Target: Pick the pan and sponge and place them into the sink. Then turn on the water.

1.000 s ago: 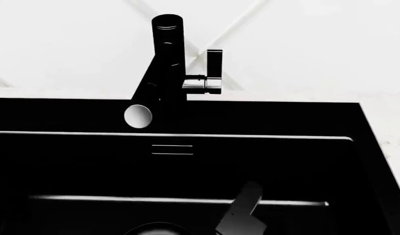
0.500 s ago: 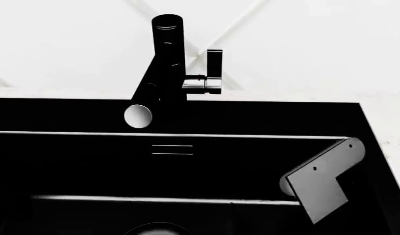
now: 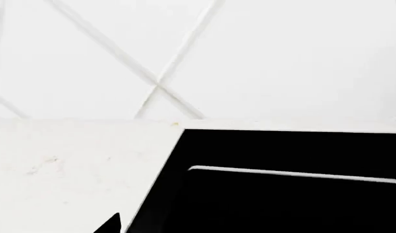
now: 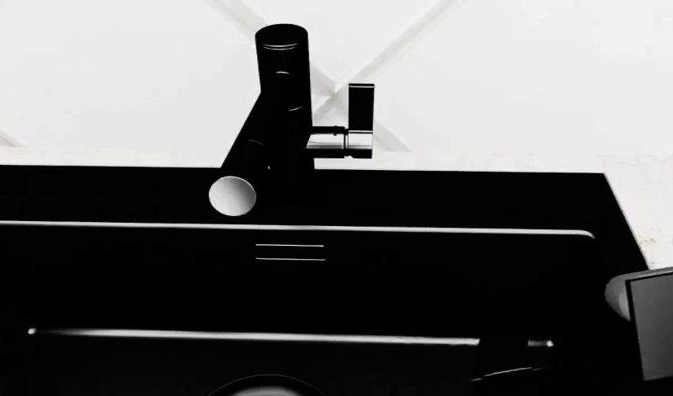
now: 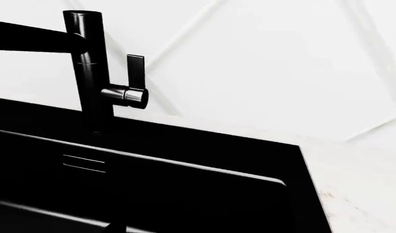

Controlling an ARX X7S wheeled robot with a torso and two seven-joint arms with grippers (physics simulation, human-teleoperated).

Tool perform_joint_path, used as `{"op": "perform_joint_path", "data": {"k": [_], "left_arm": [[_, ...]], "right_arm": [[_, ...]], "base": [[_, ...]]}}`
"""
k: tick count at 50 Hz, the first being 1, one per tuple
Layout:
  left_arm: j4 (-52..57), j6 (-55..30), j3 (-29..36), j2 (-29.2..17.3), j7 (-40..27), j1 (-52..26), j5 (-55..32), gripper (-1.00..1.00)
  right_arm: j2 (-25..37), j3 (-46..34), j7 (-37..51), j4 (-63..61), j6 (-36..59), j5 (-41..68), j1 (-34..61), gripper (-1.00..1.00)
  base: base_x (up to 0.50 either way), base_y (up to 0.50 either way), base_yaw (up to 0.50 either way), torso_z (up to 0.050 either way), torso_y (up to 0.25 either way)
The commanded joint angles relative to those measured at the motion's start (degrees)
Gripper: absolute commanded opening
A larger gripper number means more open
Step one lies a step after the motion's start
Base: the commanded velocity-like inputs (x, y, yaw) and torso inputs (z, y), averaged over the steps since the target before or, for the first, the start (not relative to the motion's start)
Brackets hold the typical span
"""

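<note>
Showing black sink, faucet at 12 o'clock, lever upright, both claws' state indeterminable.

White speckled counter surrounds black sink, set flush into it. Counter strip runs along back edge below white diamond-tiled wall. Black faucet stands upright at sink's back rim, chrome-and-black lever on its side. Bare counter surface beside sink's left edge in left wrist view, beside right edge in right wrist view.
</note>
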Motion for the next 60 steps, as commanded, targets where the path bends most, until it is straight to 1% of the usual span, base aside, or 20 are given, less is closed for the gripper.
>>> {"op": "perform_joint_path", "data": {"k": [1, 2, 6, 9, 17, 18, 21, 25, 29, 32, 39, 40, 41, 44, 46, 48, 49, 52, 53, 60], "left_arm": [[1.74, -6.51, -6.52, 0.68, -9.31, -1.46, 0.38, 1.00], [1.44, -6.16, -8.13, 0.97, -9.45, -1.33, 0.20, 1.00], [1.92, -8.61, -9.94, 0.59, -10.01, -1.87, -1.10, 1.00], [1.72, -9.66, -11.61, -1.07, -9.31, -1.86, -1.83, 1.00], [1.44, -12.95, -15.22, -3.48, -9.08, -1.76, -3.42, 1.00], [1.55, -13.49, -15.98, -4.61, -8.53, -1.43, -3.76, 1.00], [2.21, -14.74, -17.00, -5.07, -8.72, -0.76, -4.34, 1.00], [1.69, -15.69, -20.07, -6.99, -7.26, 0.83, -5.29, 1.00], [1.10, -18.04, -22.79, -7.40, -7.64, 0.47, -6.35, 1.00], [0.81, -18.80, -26.39, -8.28, -7.47, 0.85, -6.79, 1.00], [0.60, -21.10, -30.96, -7.51, -7.52, 2.53, -8.39, 1.00], [1.18, -21.22, -30.67, -7.20, -8.17, 2.58, -8.28, 1.00], [0.38, -20.65, -32.33, -7.67, -7.13, 3.55, -8.40, 1.00], [-0.01, -20.07, -32.75, -7.57, -6.97, 4.40, -8.34, 1.00], [-0.48, -20.22, -32.70, -6.54, -7.80, 3.98, -8.32, 1.00], [-1.45, -18.39, -33.02, -6.98, -6.89, 5.08, -7.66, 1.00], [-1.47, -16.49, -30.79, -7.88, -6.67, 6.22, -6.20, 1.00], [-2.66, -16.46, -29.96, -7.88, -7.25, 4.79, -6.00, 1.00], [-4.29, -15.84, -30.46, -8.69, -6.16, 5.13, -5.85, 1.00], [-7.70, -13.20, -26.86, -10.12, -4.53, 5.15, -4.51, 1.00]], "right_arm": [[0.08, 1.87, 2.55, -0.81, -1.14, -0.20, -2.79, 1.00], [0.14, 1.78, 2.51, -0.79, -1.23, -0.55, -3.08, 1.00], [0.36, 2.16, 2.73, -0.92, -1.34, -0.51, -3.47, 1.00], [0.27, 1.91, 2.77, -0.82, -1.30, -0.75, -3.25, 1.00], [-0.27, 2.62, 2.98, -0.94, -2.43, -0.99, -4.03, 1.00], [-0.38, 2.57, 2.96, -0.87, -2.52, -1.07, -4.17, 1.00], [-0.26, 2.48, 3.07, -0.99, -2.33, -1.02, -4.13, 1.00], [-0.18, 2.50, 3.08, -0.99, -2.31, -1.00, -4.09, 1.00], [-0.27, 2.37, 3.31, -0.89, -2.03, -0.71, -3.71, 1.00], [-0.15, 2.21, 3.36, -0.98, -1.75, -0.54, -3.66, 1.00], [-0.25, 1.74, 3.15, -0.62, -1.66, -0.83, -3.21, 1.00], [-0.20, 1.71, 3.14, -0.61, -1.62, -0.84, -3.23, 1.00], [-0.09, 1.85, 3.22, -0.62, -1.59, -0.74, -3.28, 1.00], [0.05, 1.91, 3.36, -0.64, -1.38, -0.52, -2.98, 1.00], [0.04, 1.78, 3.44, -0.68, -1.24, -0.49, -2.62, 1.00], [-0.09, 1.62, 3.35, -0.69, -1.37, -0.70, -2.78, 1.00], [-0.21, 1.55, 3.25, -0.64, -1.58, -0.91, -3.09, 1.00], [-0.24, 1.52, 3.13, -0.62, -1.74, -1.05, -3.43, 1.00], [-0.30, 1.63, 3.13, -0.65, -1.92, -1.07, -3.62, 1.00], [-0.65, 1.06, 2.87, -0.30, -2.04, -1.52, -3.56, 1.00]], "base": [[0.00, 0.00, 0.00, 0.000, 0.000], [0.00, 0.00, 0.00, 0.000, 0.000], [0.00, 0.00, 0.00, 0.000, 0.000], [0.00, 0.00, 0.00, 0.000, 0.000], [0.00, 0.00, 0.00, 0.000, 0.000], [0.00, 0.00, 0.00, 0.000, 0.000], [0.00, 0.00, 0.00, 0.000, 0.000], [0.00, 0.00, 0.00, 0.000, 0.000], [0.00, 0.00, 0.00, 0.000, 0.000], [0.00, 0.00, 0.00, 0.000, 0.000], [0.00, 0.00, 0.00, 0.000, 0.000], [0.00, 0.00, 0.00, 0.000, 0.000], [0.00, 0.00, 0.00, 0.000, 0.000], [0.00, 0.00, 0.00, 0.000, 0.000], [0.00, 0.00, 0.00, 0.000, 0.000], [0.00, 0.00, 0.00, 0.000, 0.000], [0.00, 0.00, 0.00, 0.000, 0.000], [0.00, 0.00, 0.00, 0.000, 0.000], [0.00, 0.00, 0.00, 0.000, 0.000], [0.00, 0.00, 0.00, 0.000, 0.000]]}}
